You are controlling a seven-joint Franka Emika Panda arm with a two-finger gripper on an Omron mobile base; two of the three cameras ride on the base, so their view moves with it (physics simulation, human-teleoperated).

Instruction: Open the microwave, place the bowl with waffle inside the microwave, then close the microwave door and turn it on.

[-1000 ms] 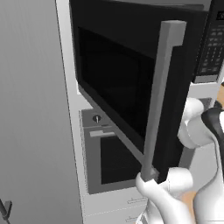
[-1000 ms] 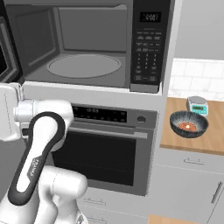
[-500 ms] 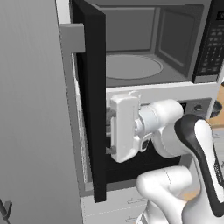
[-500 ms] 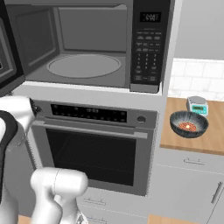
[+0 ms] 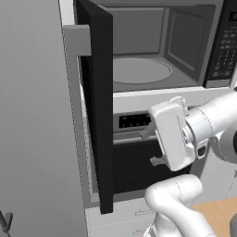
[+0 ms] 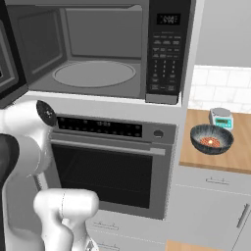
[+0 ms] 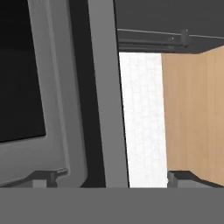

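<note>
The microwave (image 5: 185,41) stands open, its grey inside and round turntable (image 5: 139,71) exposed, with the keypad (image 6: 166,54) on its right side. Its black door (image 5: 95,106) is swung wide to the left and shows edge-on, the grey bar handle (image 5: 76,115) behind it. My gripper (image 5: 152,146) hangs in front of the oven below the microwave, to the right of the door. It is open, with nothing between its fingertips (image 7: 43,177). The bowl (image 6: 212,138), dark and round with an orange waffle inside, sits on the wooden counter (image 6: 235,159) at the right.
A silver-fronted oven (image 6: 108,166) with a horizontal handle sits under the microwave. A small scale (image 6: 220,117) stands behind the bowl, before a white tiled wall (image 6: 220,88). A tall grey panel (image 5: 32,120) fills the left. Drawers (image 6: 211,196) lie under the counter.
The microwave door has swung from partly open to wide open. My hand has left the door's inner face and moved right, away from the door, to the oven front.
</note>
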